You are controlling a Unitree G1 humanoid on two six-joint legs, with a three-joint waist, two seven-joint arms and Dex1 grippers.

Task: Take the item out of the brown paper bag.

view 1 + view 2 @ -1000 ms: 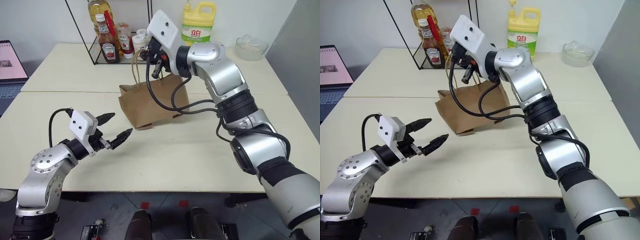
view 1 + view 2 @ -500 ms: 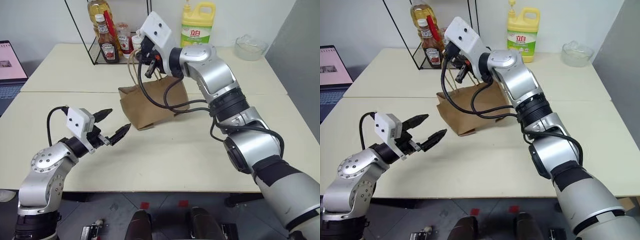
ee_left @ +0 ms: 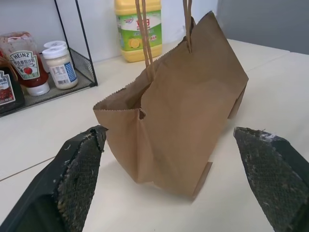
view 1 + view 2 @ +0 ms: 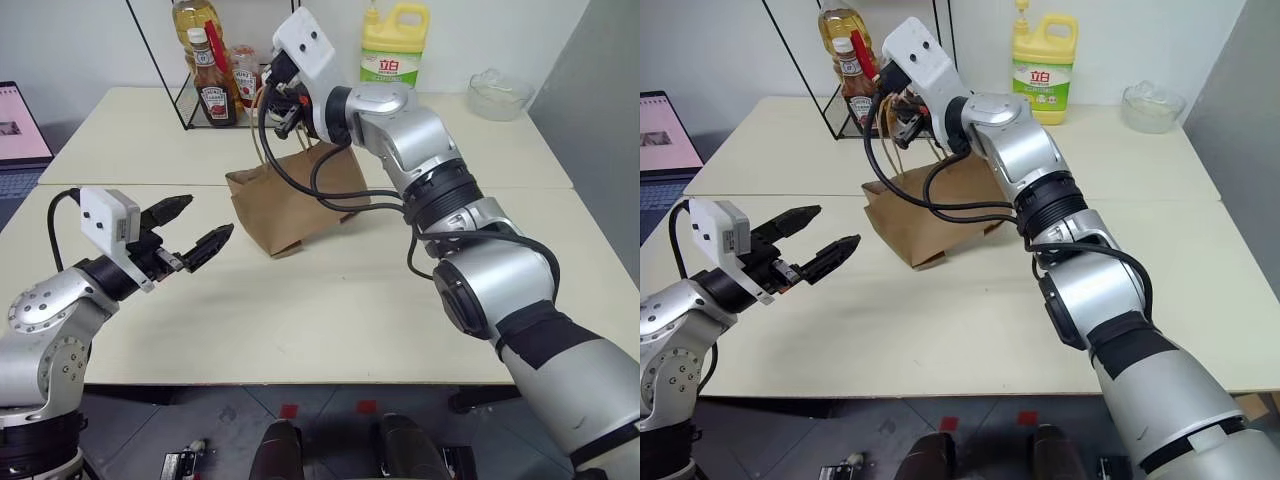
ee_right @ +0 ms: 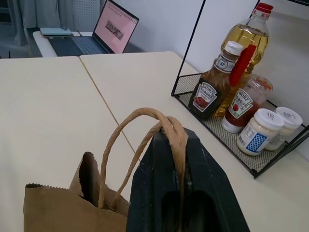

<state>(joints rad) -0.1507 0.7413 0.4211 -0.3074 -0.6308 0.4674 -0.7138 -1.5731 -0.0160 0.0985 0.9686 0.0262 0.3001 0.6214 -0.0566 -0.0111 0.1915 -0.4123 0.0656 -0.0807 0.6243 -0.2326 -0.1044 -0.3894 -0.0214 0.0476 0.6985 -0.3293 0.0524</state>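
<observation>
From my seat, the brown paper bag (image 4: 290, 205) sits mid-table (image 4: 330, 310), tilted. My right gripper (image 5: 176, 145) is above it at the handles (image 5: 140, 130); my left gripper (image 4: 190, 232) hangs to the bag's left, apart from it. Behind the bag stands a wire rack (image 4: 205, 100) with bottles (image 4: 212, 85), a detergent jug (image 4: 392, 45) to its right, a bowl (image 4: 498, 95) far right, a laptop (image 4: 20, 130) far left.

Bright, even indoor light; soft shadows; sharp frames, no glare.

Brown paper bag (image 4: 290, 200) sits tilted mid-table, creased, mouth open. Its two tan cord handles (image 5: 145, 140) are drawn straight up. Contents cannot be seen.
</observation>
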